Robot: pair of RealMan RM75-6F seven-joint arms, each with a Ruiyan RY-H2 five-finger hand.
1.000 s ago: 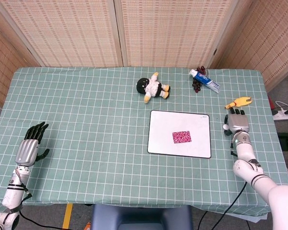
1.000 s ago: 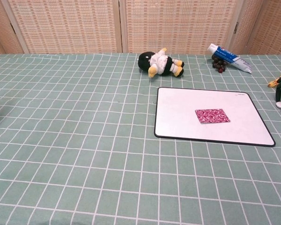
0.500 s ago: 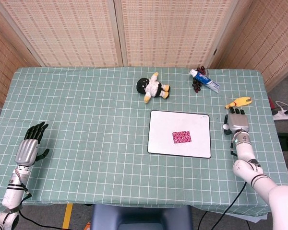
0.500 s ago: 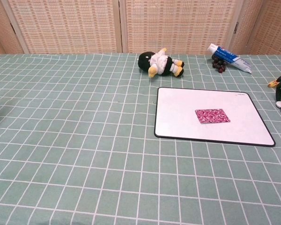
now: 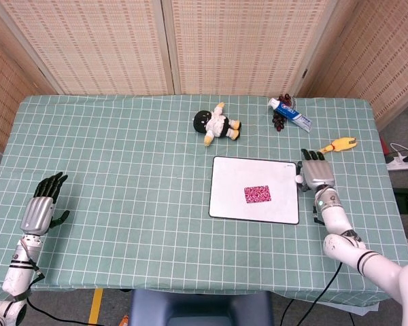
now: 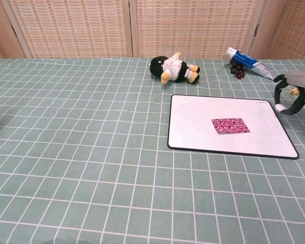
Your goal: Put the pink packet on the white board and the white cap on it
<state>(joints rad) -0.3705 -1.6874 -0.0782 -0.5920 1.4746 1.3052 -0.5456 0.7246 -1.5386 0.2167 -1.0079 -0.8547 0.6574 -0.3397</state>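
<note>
The pink packet (image 5: 258,194) (image 6: 230,125) lies flat near the middle of the white board (image 5: 231,178) (image 6: 193,122). My right hand (image 5: 315,174) (image 6: 294,91) hovers at the board's right edge and pinches the small white cap (image 5: 299,179) (image 6: 279,107) between its fingertips, a little above the cloth. The cap is apart from the packet, to its right. My left hand (image 5: 41,207) rests on the table at the far left with its fingers spread and nothing in it; the chest view does not show it.
A black and white doll (image 5: 216,124) (image 6: 174,68) lies behind the board. A toothpaste tube (image 5: 290,113) (image 6: 248,62) and dark grapes (image 5: 279,119) (image 6: 237,69) sit at the back right. A yellow toy (image 5: 338,145) lies right of the board.
My right hand has lifted and moved left toward the board's right edge, carrying the white cap. The left hand and the packet have not moved.
</note>
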